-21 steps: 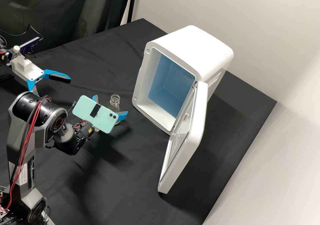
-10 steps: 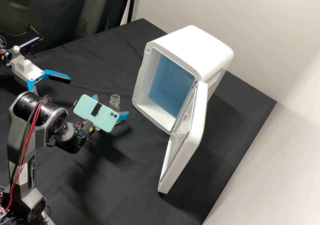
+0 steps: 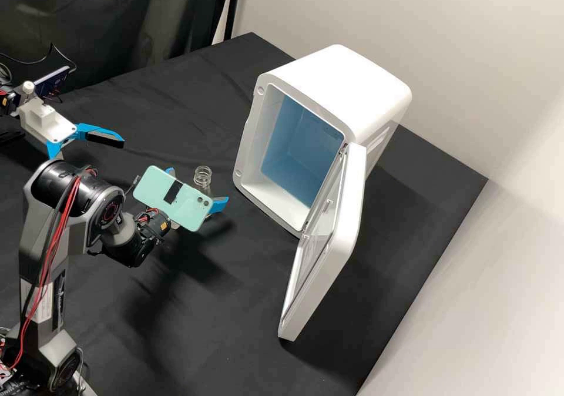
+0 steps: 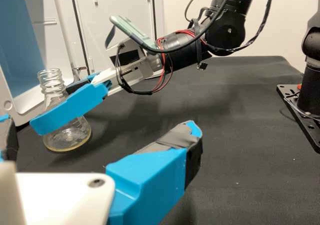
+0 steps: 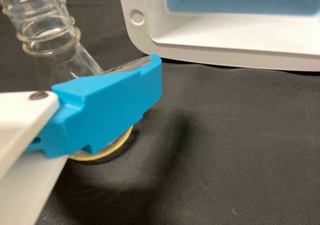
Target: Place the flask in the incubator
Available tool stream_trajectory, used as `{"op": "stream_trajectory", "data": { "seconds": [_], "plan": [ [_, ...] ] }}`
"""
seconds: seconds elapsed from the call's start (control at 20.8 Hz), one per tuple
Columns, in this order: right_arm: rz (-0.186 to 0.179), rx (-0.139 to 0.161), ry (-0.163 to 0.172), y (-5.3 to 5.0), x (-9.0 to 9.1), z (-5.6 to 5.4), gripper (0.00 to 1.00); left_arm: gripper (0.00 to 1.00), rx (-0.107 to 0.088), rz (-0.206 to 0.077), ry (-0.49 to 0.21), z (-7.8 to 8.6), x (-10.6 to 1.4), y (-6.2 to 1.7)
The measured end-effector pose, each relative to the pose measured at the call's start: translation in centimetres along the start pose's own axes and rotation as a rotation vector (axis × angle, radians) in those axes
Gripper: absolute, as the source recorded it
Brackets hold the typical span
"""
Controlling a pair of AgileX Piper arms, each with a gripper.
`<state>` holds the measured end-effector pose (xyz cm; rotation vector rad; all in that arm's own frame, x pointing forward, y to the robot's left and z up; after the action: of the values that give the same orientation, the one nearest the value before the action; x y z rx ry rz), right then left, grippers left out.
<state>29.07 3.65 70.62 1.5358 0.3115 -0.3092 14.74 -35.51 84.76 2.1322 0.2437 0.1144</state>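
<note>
Bench [image 3: 176, 319]: The black-clothed top is carrying every item listed below.
Incubator [image 3: 352, 84]: The white box is standing with its mouth turned toward the flask [image 3: 202, 177], and the blue chamber is showing through it.
Door [image 3: 332, 237]: It is hanging wide open off the incubator's hinge edge, on the side away from the flask.
Right gripper [image 4: 52, 107]: It is sitting just outside the incubator's mouth. Its fingers [image 4: 75, 102] are still open around the flask's cone, one on each side, not yet pressing the glass.
Left gripper [image 3: 88, 146]: It is hovering well apart from the incubator, beyond the flask, with its fingers spread wide and holding nothing.
Flask: The clear, uncapped flask is standing upright on the bench, near the incubator's lower front corner and outside the chamber.
Rim [image 5: 225, 40]: The white lip is rising above the cloth between the flask and the chamber floor.
Step in hand: The grasp is not yet made and the lift is not yet begun.
Lift: The base is needing to rise above the rim before any travel inward. A grip on sloping glass is risking an upward slip, so a slow, level pull is advisable.
Entry: The best approach is going straight through the middle of the mouth, keeping the neck upright and the wrist off the side walls.
</note>
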Motion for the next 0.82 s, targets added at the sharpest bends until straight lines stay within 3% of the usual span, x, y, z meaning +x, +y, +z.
{"op": "stream_trajectory", "data": {
  "seconds": [0.29,0.34,0.82],
  "plan": [
    [-0.001,0.006,-0.013,-0.03,0.05,0.13,1.0,1.0,-0.005,-0.005,0.0,-0.04,0.04,-0.1],
    [-0.004,0.006,-0.015,-0.1,0.08,0.2,0.0,1.0,-0.005,-0.005,0.0,-0.04,0.04,-0.1],
    [0.006,0.022,-0.038,-0.17,0.18,0.59,0.0,1.0,-0.007,-0.003,0.01,-0.19,-0.03,-0.08]
  ]
}}
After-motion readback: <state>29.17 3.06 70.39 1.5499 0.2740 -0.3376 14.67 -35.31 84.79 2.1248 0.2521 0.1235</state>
